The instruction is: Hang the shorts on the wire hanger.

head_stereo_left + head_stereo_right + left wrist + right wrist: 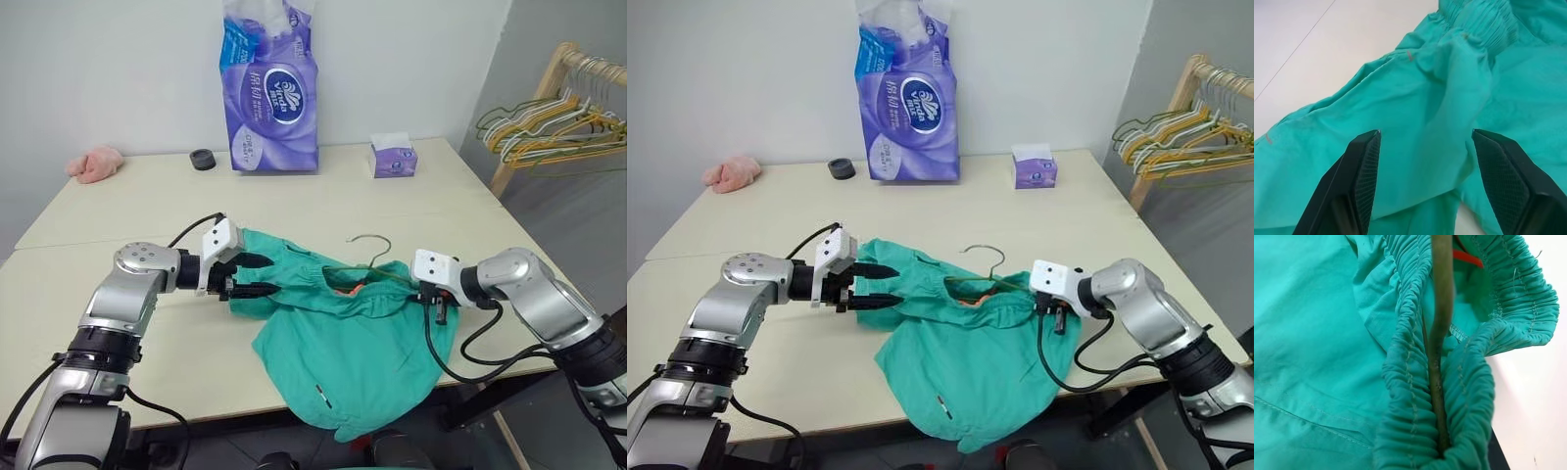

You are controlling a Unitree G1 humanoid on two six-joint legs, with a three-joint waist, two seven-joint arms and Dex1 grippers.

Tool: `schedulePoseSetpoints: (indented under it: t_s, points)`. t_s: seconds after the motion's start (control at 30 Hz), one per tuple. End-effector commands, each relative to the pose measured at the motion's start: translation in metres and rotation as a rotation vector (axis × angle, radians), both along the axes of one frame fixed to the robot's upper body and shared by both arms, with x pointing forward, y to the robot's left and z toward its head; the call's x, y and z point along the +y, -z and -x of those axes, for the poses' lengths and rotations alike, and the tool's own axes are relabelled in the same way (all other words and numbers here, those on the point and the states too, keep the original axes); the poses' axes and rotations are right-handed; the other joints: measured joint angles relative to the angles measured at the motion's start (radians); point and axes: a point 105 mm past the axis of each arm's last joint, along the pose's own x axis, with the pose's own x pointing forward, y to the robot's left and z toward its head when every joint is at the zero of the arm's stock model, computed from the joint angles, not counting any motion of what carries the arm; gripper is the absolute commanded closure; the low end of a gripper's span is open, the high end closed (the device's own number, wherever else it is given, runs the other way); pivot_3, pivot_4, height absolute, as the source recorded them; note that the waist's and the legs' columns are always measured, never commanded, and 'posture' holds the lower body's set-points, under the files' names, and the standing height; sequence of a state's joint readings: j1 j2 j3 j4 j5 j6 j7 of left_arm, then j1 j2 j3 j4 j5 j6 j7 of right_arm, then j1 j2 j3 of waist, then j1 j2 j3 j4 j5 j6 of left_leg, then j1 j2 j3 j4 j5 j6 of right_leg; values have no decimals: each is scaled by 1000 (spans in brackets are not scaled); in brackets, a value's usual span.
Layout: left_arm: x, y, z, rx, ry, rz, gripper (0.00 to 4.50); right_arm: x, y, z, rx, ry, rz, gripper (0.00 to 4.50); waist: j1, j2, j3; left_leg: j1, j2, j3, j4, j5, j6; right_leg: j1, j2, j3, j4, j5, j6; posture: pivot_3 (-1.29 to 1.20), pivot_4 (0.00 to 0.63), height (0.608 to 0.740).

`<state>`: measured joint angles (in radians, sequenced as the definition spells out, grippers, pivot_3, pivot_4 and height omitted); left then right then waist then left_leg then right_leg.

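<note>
Here the shorts lie in the lower middle of the frame on the cream table, spread crosswise, their long axis running left to right along the gathered waistband, with the legs draping down toward the near table edge at the bottom of the frame. The wire hanger sits inside the waistband, its hook poking out above the fabric and pointing toward the top of the frame, curling to the left.

The left gripper, at the left end of the shorts, points toward the right of the frame; its two black fingers stand apart with teal cloth lying loose between them, not pinched.

The right gripper, at the right end of the waistband, is closed on the wire hanger and the bunched elastic around it; in the right wrist view the olive wire runs straight up between the folds.

Toward the top of the frame stand a purple tissue pack, a small tissue box, a black cap and a pink cloth.
</note>
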<state>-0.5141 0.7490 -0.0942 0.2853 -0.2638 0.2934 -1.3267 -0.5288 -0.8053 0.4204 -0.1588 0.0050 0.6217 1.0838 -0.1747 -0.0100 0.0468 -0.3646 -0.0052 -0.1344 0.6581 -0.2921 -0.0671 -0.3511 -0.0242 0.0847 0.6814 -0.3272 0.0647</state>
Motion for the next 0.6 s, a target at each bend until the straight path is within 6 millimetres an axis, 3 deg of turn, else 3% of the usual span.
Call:
schedulePoseSetpoints:
  t_s: [0.03, 0.17, 0.33, 0.5, 0.6]
  points:
    - [-6, 0, 0, -27, 46, -22, 1371, 3, -16, -1, -46, -13, -24, 4500, 0, 0, 0, 0, 0, 0, 0, 0, 0, 0, 0, 0, 0, 0, 0, -187, 0, 740]
    - [-16, 11, -10, -51, 24, -28, 1542, 5, -16, 1, -46, -21, -28, 4500, 2, 0, 0, 0, 0, 0, 0, 0, 0, 0, 0, 0, 0, 0, 0, -191, 0, 740]
    - [-20, 13, -20, -96, 7, -19, 2829, 6, -16, 4, -39, -27, -27, 4500, 0, 0, 0, 0, 0, 0, 0, 0, 0, 0, 0, 0, 0, 0, 0, -191, 0, 740]
    - [-15, 1, -36, -180, -71, 9, 4324, -2, -13, 10, -19, -13, -14, 4500, 1, 0, 0, 0, 0, -1, 0, 0, 0, 0, 0, 1, 0, 0, 0, -203, 0, 740]
    - [-12, -1, -40, -209, -93, 9, 4475, -7, -11, 13, -3, 0, -7, 4500, -1, 0, 0, 0, 0, -1, 0, 0, 0, -1, 0, 1, 0, 0, 0, -202, 0, 740]
